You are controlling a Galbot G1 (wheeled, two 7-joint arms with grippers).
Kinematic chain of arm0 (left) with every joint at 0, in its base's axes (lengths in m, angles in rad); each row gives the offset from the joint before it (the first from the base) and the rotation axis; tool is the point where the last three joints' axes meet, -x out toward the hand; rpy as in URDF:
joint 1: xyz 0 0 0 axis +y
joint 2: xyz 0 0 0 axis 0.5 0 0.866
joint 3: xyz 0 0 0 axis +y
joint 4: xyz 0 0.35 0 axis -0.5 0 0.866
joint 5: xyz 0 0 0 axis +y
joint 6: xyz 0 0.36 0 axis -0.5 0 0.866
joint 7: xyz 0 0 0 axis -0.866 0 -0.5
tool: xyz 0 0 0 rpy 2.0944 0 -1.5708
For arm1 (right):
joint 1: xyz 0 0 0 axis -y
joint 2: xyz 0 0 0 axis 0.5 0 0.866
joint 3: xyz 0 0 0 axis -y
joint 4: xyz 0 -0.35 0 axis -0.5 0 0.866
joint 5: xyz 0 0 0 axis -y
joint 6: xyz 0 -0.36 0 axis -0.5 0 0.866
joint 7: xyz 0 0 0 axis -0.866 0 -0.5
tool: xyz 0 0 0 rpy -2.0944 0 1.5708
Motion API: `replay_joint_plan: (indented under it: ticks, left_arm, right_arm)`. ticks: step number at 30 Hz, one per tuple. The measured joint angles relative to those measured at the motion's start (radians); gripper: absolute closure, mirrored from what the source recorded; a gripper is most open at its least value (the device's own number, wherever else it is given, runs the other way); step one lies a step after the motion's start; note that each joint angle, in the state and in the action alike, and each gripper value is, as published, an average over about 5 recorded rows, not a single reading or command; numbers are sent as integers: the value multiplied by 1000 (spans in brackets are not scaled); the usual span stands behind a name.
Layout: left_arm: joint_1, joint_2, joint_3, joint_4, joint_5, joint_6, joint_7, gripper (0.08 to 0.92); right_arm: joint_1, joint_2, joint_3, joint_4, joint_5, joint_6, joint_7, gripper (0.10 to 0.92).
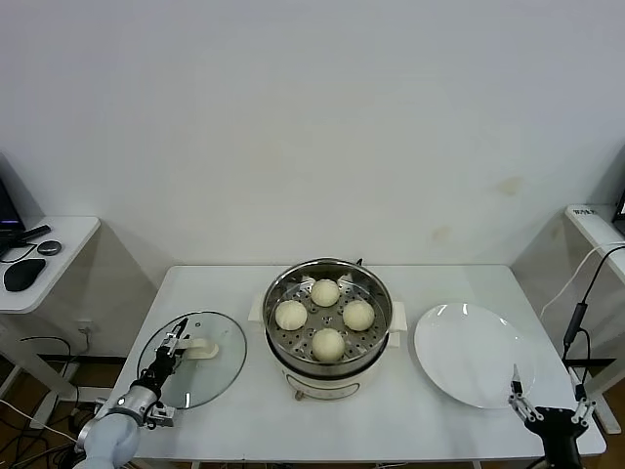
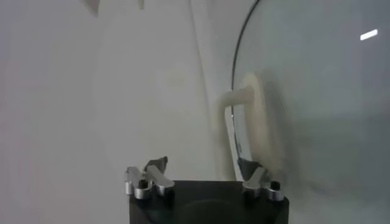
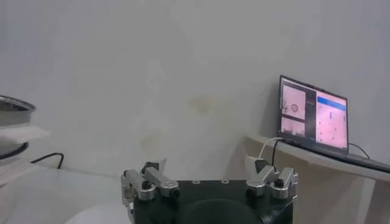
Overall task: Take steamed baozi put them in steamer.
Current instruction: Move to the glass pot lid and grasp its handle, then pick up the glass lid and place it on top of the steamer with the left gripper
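Several cream-white steamed baozi (image 1: 325, 292) lie on the perforated tray inside the shiny steamer (image 1: 329, 370) at the table's middle. The steamer's rim also shows at the edge of the right wrist view (image 3: 12, 109). My left gripper (image 1: 174, 349) hovers low over the flat glass lid (image 1: 223, 369), its jaws open and apart. In the left wrist view the left gripper (image 2: 203, 163) points at the lid's white handle (image 2: 259, 115), which stands just ahead near one finger. My right gripper (image 1: 549, 401) waits open at the front right, empty (image 3: 204, 164).
A round white plate (image 1: 479, 357) with nothing on it lies right of the steamer. The lid's glass (image 2: 329, 91) rests on the table left of it. A side desk with a mouse (image 1: 23, 275) stands far left, and a laptop (image 3: 314, 115) sits on a shelf to the right.
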Motion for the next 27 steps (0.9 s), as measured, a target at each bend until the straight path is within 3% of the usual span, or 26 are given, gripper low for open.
replay_joint_plan:
  ticks: [16,27]
  left_arm:
    - [-12,-13,-7,40,-57,-8,-19,804]
    - [73,18,-33,-98,-133,36,-23,825]
  right_arm:
    - [-3,8,-40,-4,-34,0,-7,203]
    - [-15,-16,-77,-10,-22,-20,-24,203]
